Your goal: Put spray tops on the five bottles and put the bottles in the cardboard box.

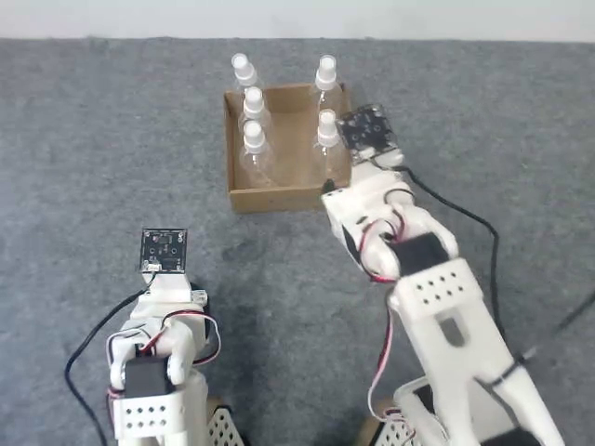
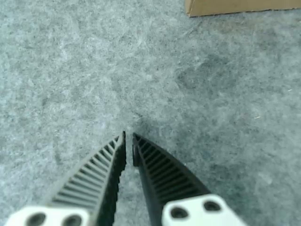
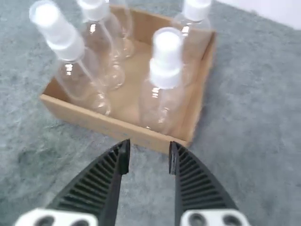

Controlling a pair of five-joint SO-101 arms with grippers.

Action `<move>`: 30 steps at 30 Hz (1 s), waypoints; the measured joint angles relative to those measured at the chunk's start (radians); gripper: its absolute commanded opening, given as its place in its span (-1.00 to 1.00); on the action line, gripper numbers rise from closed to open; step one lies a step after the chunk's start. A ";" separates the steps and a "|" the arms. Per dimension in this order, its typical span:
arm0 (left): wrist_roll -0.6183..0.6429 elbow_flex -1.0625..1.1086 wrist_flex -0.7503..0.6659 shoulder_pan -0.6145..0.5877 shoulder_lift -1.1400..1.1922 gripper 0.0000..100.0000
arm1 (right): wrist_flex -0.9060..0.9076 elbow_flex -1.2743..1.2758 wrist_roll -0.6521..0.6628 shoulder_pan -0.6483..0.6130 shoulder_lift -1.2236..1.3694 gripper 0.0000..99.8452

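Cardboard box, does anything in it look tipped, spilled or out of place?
Nothing stands out. Five bottles stand upright in the cardboard box, each with a spray top on.

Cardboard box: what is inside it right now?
Five clear bottles with white spray tops stand upright inside the cardboard box. In the high view, nearer bottles cover the far bottles' bases.

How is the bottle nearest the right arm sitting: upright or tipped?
Upright: the bottle stands inside the cardboard box, spray top pointing up.
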 measured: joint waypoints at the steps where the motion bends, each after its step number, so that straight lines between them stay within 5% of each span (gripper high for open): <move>1: 0.000 0.000 0.000 0.000 0.000 -0.95 | 0.000 0.015 0.000 0.020 -0.023 -0.89; 14: 0.000 0.000 0.000 0.000 0.000 -0.95 | 0.012 0.232 0.081 0.097 -0.358 -0.99; 30: 0.000 0.000 0.000 0.000 0.000 -0.95 | 0.235 0.305 0.081 0.100 -0.730 -0.99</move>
